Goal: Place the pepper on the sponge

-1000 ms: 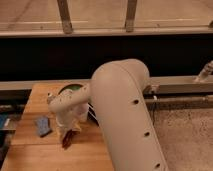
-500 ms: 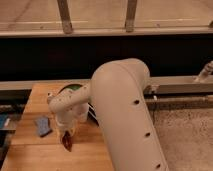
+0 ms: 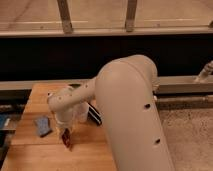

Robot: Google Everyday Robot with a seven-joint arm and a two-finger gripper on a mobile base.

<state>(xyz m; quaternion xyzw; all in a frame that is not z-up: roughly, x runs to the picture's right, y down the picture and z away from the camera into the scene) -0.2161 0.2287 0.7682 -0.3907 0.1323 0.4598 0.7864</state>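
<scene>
Pepper (image 3: 66, 141), dark red, is pinched between the pressed-together fingers of the end effector (image 3: 65, 136), low over the wooden tabletop (image 3: 30, 155). Whether it rests on the wood or hangs just off it I cannot tell. The blue-grey sponge (image 3: 42, 126) lies flat and bare at about 10 o'clock from the pepper, near but apart. By my judgement the grasp is made; carrying the pepper over the sponge and letting it go is left.
</scene>
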